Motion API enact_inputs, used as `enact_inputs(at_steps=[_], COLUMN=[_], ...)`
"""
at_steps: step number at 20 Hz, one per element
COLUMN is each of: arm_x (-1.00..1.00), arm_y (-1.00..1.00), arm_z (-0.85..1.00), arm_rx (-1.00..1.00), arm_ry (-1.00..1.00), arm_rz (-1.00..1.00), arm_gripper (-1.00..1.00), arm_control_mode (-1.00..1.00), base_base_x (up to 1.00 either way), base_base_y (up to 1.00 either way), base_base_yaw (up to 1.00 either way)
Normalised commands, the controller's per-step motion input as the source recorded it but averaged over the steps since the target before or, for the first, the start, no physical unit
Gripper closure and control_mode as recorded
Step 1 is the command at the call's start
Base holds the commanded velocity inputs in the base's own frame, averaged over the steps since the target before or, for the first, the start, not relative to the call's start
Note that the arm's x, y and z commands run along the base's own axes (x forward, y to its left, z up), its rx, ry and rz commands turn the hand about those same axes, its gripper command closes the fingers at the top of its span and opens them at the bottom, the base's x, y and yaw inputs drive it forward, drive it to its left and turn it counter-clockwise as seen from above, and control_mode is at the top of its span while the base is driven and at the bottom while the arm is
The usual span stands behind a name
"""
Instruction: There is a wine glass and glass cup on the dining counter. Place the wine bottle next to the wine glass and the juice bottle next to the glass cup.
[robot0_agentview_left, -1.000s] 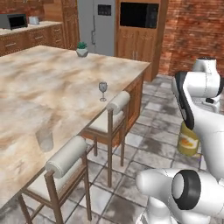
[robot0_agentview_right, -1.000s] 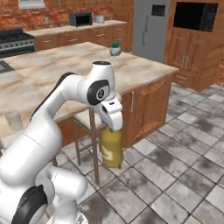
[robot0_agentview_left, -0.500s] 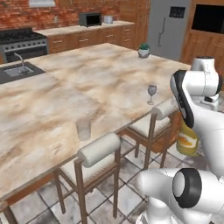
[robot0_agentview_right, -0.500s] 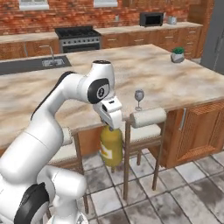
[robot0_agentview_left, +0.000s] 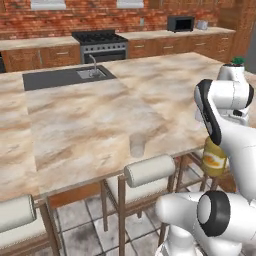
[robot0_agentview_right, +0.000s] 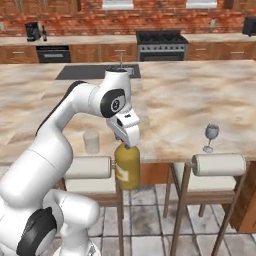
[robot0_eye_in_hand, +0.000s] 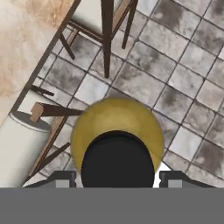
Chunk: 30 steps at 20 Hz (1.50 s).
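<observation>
Hand: the hand (robot0_agentview_right: 128, 144) is clenched on the top of the juice bottle (robot0_agentview_right: 127, 167), which hangs upright below it, off the near edge of the surface (robot0_agentview_right: 170, 107) and above the tiled floor (robot0_agentview_right: 150, 215).
Juice bottle label: orange-and-white patch on the yellow body (robot0_agentview_left: 214, 159); no writing can be read.
Juice bottle from above: in the hand view the dark cap sits centred on the yellow shoulder (robot0_eye_in_hand: 116, 127), with floor tiles beneath.
Glass cup: clear tumbler (robot0_agentview_right: 91, 142) standing on the surface near its near edge, just left of the held bottle in the right base view; also seen at (robot0_agentview_left: 137, 145).
Wine glass: stemmed glass (robot0_agentview_right: 211, 136) upright on the surface near the near edge, well right of the bottle.
Stools: padded stool backs (robot0_agentview_right: 219, 164) line the near side of the surface.
Sink: sunken basin (robot0_agentview_left: 62, 77) at the far left part of the surface.
Change from earlier: both base views have swung across the kitchen, so the camera moved; the bottle remains in the hand's grip as before.
</observation>
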Motion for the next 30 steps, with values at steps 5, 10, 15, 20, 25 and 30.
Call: enact_inputs(at_steps=[5, 10, 15, 20, 25, 30], arm_x=[0.00, 0.00, 0.00, 0.00, 0.00, 0.00], arm_y=[0.00, 0.00, 0.00, 0.00, 0.00, 0.00], arm_z=[0.00, 0.00, 0.00, 0.00, 0.00, 0.00], arm_rx=[0.00, 0.00, 0.00, 0.00, 0.00, 0.00], arm_ry=[0.00, 0.00, 0.00, 0.00, 0.00, 0.00], arm_rz=[0.00, 0.00, 0.00, 0.00, 0.00, 0.00], arm_gripper=[1.00, 1.00, 1.00, 1.00, 1.00, 1.00], arm_control_mode=[1.00, 1.00, 1.00, 1.00, 1.00, 1.00], base_base_x=[0.38, 0.16, 0.01, 0.10, 0.31, 0.39], base_base_y=[-0.19, -0.36, -0.50, -0.46, -0.38, -0.24], base_base_yaw=[0.53, 0.46, 0.27, 0.17, 0.14, 0.15])
